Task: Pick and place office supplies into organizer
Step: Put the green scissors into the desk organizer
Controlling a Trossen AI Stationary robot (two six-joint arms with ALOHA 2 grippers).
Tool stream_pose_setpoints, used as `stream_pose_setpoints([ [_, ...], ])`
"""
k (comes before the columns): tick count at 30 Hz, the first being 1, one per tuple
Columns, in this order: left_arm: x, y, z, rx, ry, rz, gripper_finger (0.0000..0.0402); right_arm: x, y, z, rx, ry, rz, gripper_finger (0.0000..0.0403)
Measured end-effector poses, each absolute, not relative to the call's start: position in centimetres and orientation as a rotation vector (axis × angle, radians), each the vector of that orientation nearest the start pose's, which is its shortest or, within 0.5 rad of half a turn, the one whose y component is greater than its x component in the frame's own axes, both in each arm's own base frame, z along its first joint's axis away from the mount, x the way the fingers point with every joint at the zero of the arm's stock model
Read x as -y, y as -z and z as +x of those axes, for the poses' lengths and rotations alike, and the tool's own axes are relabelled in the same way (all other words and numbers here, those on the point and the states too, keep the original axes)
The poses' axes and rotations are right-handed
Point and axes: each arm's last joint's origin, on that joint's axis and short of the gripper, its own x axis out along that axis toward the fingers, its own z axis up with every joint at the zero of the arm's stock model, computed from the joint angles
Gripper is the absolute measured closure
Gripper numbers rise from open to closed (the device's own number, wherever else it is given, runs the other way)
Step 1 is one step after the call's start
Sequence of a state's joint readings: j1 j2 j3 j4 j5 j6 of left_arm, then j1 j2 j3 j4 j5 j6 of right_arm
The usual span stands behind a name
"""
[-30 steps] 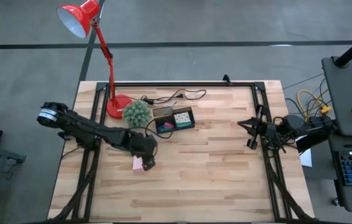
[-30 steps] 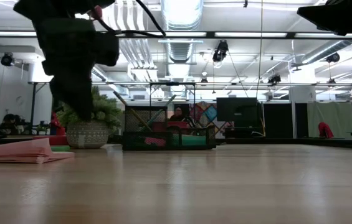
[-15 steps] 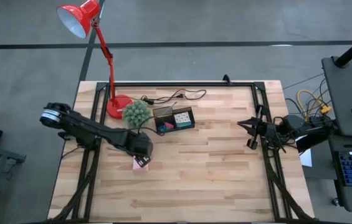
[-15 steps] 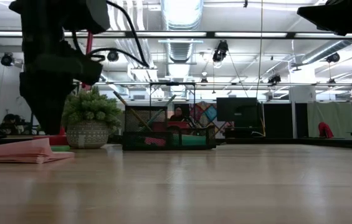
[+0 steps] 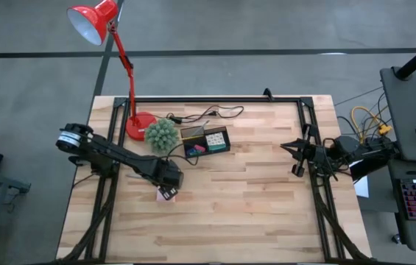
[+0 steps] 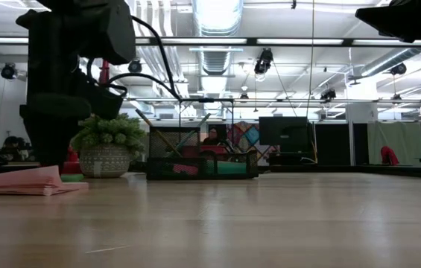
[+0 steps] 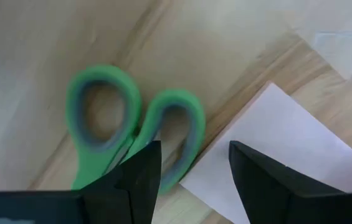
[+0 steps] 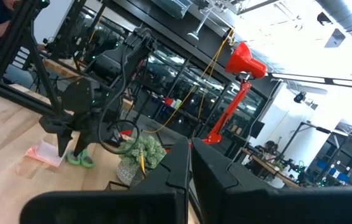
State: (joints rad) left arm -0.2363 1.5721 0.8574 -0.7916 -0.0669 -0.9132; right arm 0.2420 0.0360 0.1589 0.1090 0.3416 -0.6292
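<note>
Left gripper [image 7: 188,171] parted, pointing down; right gripper [image 5: 297,157] closed, parked.

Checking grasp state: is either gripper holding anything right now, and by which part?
Nothing is held. The left gripper is open above the green-handled scissors and the pink sticky-note pad. The right gripper is shut and empty at the table's right edge.

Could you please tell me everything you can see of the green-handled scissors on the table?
The green-handled scissors lie flat on the wooden table, beside the pink sticky-note pad. Two oval finger loops show, bright green with a greyish inner lining, looking like plastic. One loop meets a corner of the pad. The blades are partly hidden behind the left tool, which hangs open right above them without gripping.
</note>
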Motion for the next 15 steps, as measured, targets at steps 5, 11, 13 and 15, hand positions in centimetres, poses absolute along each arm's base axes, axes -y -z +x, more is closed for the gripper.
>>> stream_pose_setpoints([
  [5, 5.60, -15.38, 24.58, -1.422, -0.537, -0.502, 0.0226, -1.08, -22.44, 8.43, 0.183, 0.165, -0.559, 0.0394],
  [11, 5.54, -15.76, 24.60, -1.411, -0.527, -0.502, 0.0226, -1.08, -22.44, 8.43, 0.183, 0.165, -0.559, 0.0394],
  [13, 5.55, -15.77, 24.61, -1.416, -0.504, -0.478, 0.0226, -1.08, -22.44, 8.43, 0.183, 0.166, -0.559, 0.0394],
  [15, 5.52, -15.72, 24.57, -1.422, -0.493, -0.467, 0.0226, -1.08, -22.44, 8.43, 0.183, 0.165, -0.559, 0.0394],
])
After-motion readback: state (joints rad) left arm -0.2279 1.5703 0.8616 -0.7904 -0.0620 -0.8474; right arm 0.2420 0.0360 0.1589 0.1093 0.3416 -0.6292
